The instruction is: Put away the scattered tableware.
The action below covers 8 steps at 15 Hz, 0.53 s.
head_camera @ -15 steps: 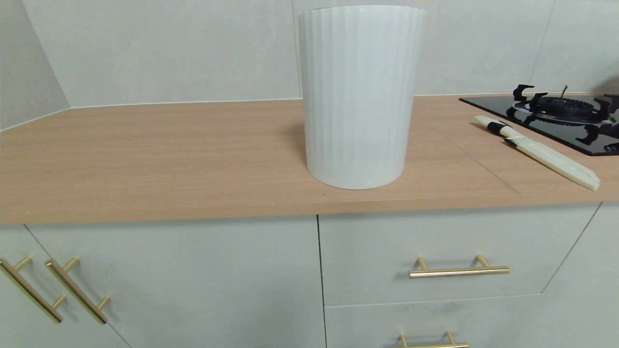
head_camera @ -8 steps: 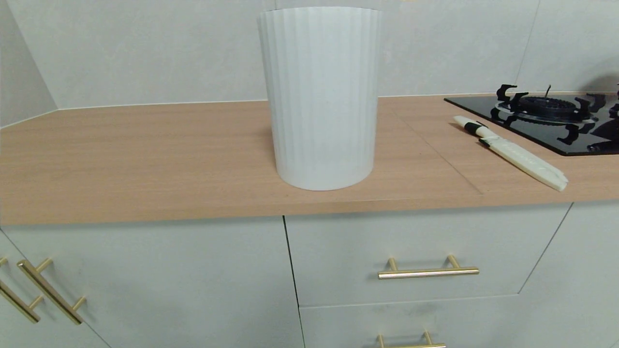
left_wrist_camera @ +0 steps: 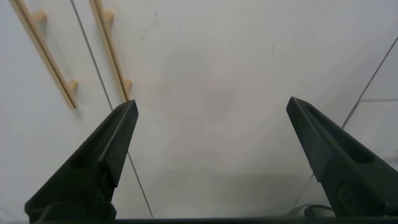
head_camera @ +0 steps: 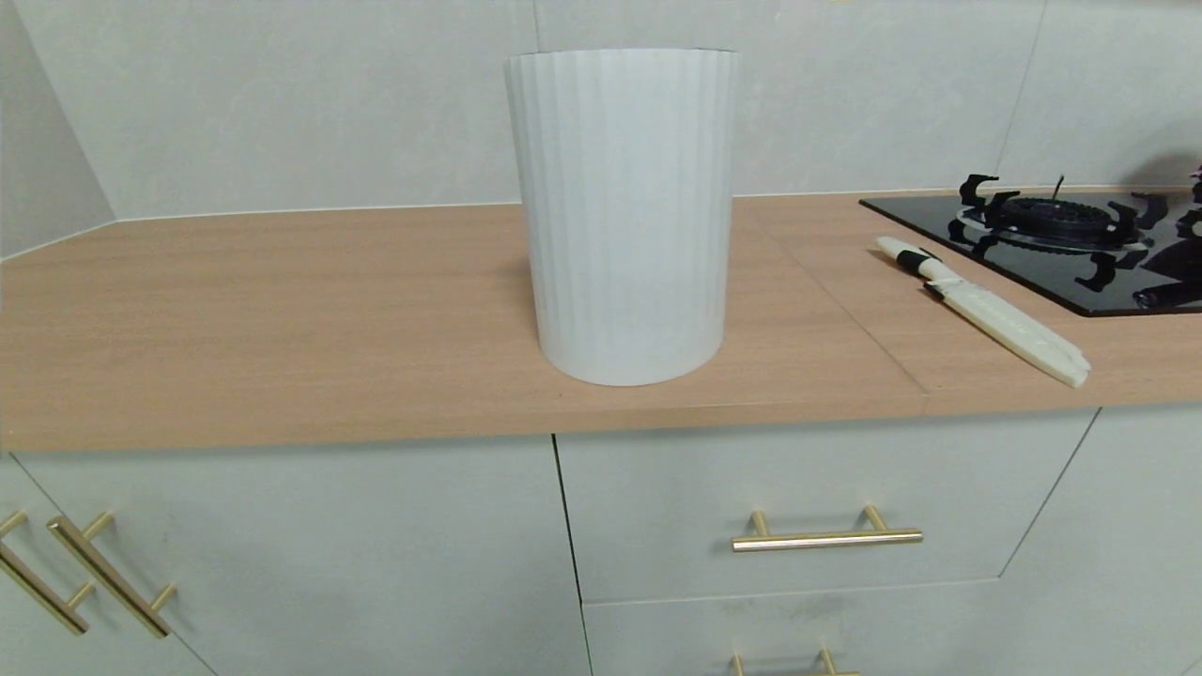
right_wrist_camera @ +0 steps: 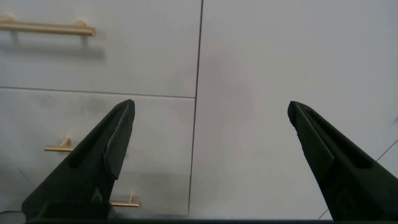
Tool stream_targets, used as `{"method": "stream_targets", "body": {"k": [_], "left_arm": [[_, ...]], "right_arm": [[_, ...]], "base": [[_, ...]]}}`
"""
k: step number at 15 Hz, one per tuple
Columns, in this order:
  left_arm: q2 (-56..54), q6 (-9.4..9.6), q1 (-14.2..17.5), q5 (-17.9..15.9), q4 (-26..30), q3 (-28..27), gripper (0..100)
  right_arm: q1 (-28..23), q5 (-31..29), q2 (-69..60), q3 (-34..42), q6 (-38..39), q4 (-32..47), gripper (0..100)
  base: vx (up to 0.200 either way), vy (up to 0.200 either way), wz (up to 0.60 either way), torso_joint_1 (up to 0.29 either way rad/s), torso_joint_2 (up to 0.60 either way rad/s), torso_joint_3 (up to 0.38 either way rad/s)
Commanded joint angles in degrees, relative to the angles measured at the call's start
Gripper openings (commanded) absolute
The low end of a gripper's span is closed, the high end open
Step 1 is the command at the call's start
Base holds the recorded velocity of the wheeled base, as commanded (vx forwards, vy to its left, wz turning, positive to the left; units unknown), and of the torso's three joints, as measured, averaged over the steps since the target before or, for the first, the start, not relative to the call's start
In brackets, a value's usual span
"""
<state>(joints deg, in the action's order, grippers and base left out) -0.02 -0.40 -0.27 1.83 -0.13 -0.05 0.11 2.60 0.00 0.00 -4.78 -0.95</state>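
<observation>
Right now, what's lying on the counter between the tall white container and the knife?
Nothing: in the head view, the countertop between the white container and the knife is bare wood, crossed only by a thin seam.

Before me runs a light wooden countertop [head_camera: 282,319], meeting the pale wall at the back, with 1 seam crossing it diagonally right of the middle. On it, near the front edge, stands 1 tall white ribbed container [head_camera: 624,216], upright. To my right, well apart from it, 1 cream knife [head_camera: 986,310] with black bands on its handle lies flat and slanted, its tip toward the front edge. Just beside the knife, a black glass hob [head_camera: 1071,277] is set into the counter's far right, carrying 1 black burner grate [head_camera: 1052,221].
</observation>
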Motion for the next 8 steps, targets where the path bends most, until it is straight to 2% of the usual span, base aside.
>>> {"method": "stream_targets", "body": {"k": [1,2,8], "left_arm": [[0.02,-0.04,-0.08,0.02,0.05,0.05,100],[0.02,-0.04,-0.08,0.02,0.05,0.05,100],[0.02,-0.04,0.0,0.02,0.05,0.05,100]], "right_arm": [[-0.02,0.04,0.09,0.0,0.03,-0.02,100],[-0.02,0.04,0.09,0.0,0.03,0.07,100],[-0.02,0.04,0.09,0.0,0.03,-0.02,100]], "base": [[0.0,0.0,0.0,0.032,-0.17,-0.271],[0.0,0.0,0.0,0.1,-0.2,-0.29],[0.0,0.0,0.0,0.18,-0.51,-0.295]]}}
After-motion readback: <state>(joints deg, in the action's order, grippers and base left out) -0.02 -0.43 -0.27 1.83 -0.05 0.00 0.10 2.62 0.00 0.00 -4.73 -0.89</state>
